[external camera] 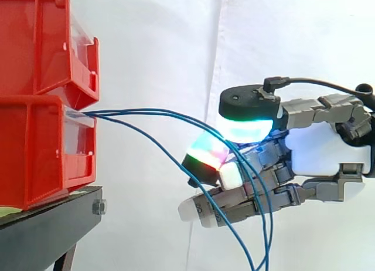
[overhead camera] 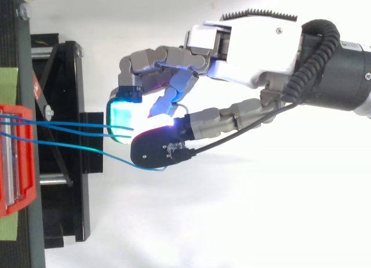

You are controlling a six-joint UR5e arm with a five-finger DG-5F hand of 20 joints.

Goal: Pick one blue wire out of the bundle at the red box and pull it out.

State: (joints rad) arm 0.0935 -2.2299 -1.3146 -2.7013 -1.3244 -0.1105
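In the side view, two red bins, an upper one (external camera: 35,42) and a lower one (external camera: 35,148), are stacked at the left end of a black stand (external camera: 47,230), with a plain white curtain (external camera: 158,48) filling the room behind. The blue wires (external camera: 152,111) leave the front lip of the lower bin, span the open air to the right and pass between the glowing pads (external camera: 246,129) of the hand (external camera: 322,151), then hang down to the bottom edge. The hand is well clear of the stand, its thumb and a curled finger closed together on the wires. In the top view, the red bin (overhead camera: 14,163) sits at the stand's (overhead camera: 66,163) left side beside a strip of green tape (overhead camera: 8,85), over a bare white surface. The wires (overhead camera: 64,124) run level from the bin to the hand (overhead camera: 249,47), two ending at the cyan pad and one dipping under the thumb.
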